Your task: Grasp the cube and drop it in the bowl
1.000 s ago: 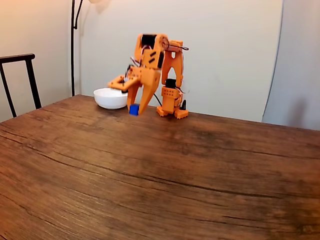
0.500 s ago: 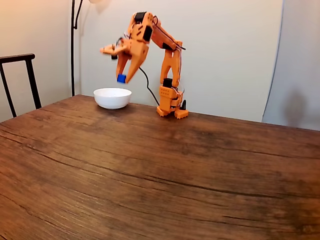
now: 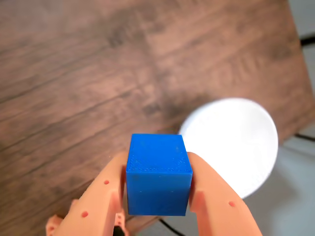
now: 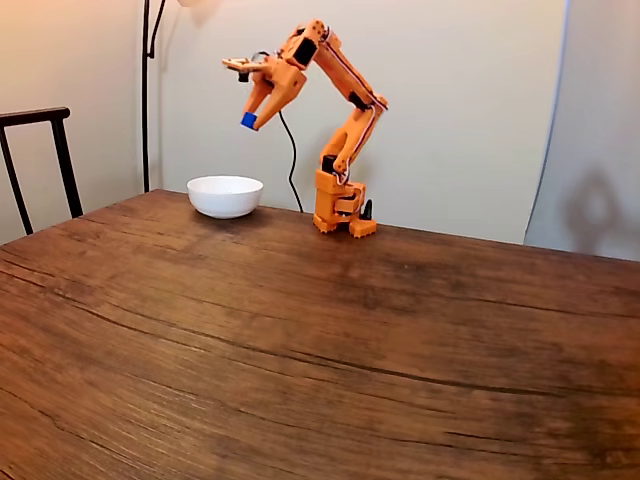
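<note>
Overhead, orange 2-finger gripper (image 4: 249,122) clamped on small bright-blue cube (image 4: 248,120), held high above glossy round white bowl (image 4: 225,195), bowl on dark wood table (image 4: 330,330) near arm base, wrist view: cube (image 3: 158,173) btwn both fingers (image 3: 216,201).

Blue cube (image 4: 249,120) aloft above white bowl (image 4: 225,195) on the table's far edge.
</note>
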Robot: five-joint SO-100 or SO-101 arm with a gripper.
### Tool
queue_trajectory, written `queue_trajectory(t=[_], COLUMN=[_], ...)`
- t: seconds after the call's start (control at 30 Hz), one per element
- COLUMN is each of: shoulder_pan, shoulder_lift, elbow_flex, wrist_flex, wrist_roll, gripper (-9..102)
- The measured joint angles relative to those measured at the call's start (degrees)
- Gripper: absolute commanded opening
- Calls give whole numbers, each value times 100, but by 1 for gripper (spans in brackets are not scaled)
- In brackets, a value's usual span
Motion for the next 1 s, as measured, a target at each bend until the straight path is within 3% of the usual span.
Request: queue_trajectory(t=[0.2,0.5,1.0], shoulder_pan=[984,2417,3647], shoulder_lift=[879,976,-1072], elbow_flex=[1028,1230,1248], wrist_flex=[0,-220,-1468], wrist_roll=[79,756,1872], gripper=[8,8,8])
